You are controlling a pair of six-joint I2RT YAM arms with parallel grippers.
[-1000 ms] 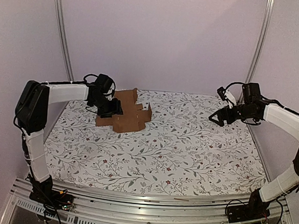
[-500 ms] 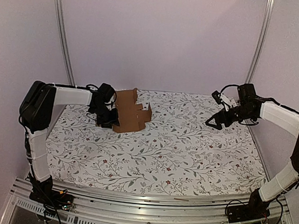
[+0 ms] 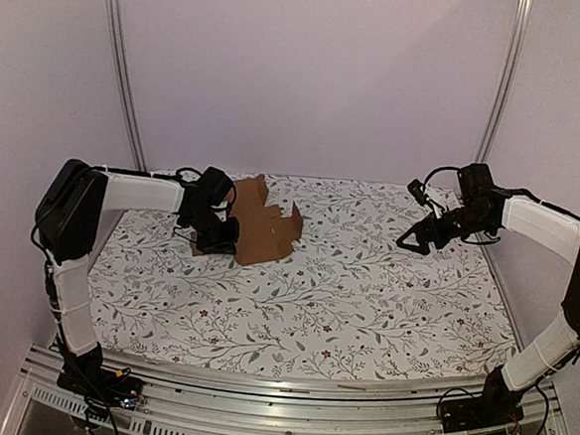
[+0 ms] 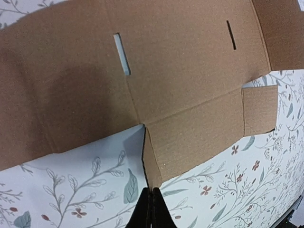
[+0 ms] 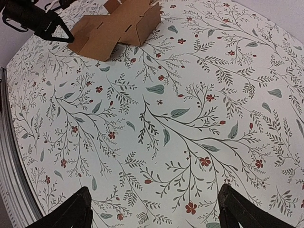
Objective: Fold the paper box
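Note:
The paper box (image 3: 266,232) is a flat brown cardboard cut-out with flaps and slots, lying at the back left of the flowered table. My left gripper (image 3: 233,237) is at its left edge. In the left wrist view the two black fingers are pressed together at the left gripper (image 4: 152,192), shut on the narrow tip of a flap of the paper box (image 4: 190,71), and that flap stands up on edge. My right gripper (image 3: 409,242) hovers open over the back right of the table, far from the box. In the right wrist view the paper box (image 5: 118,26) lies far ahead of the right gripper (image 5: 152,209).
The flowered tablecloth (image 3: 364,292) covers the table. Pale walls and two metal posts (image 3: 121,66) close off the back and sides. A metal rail (image 3: 288,392) runs along the near edge.
My left gripper has closed on the box's flap, and the cardboard has shifted slightly to the right and lifted at that edge. The right arm has drifted a little to the left.

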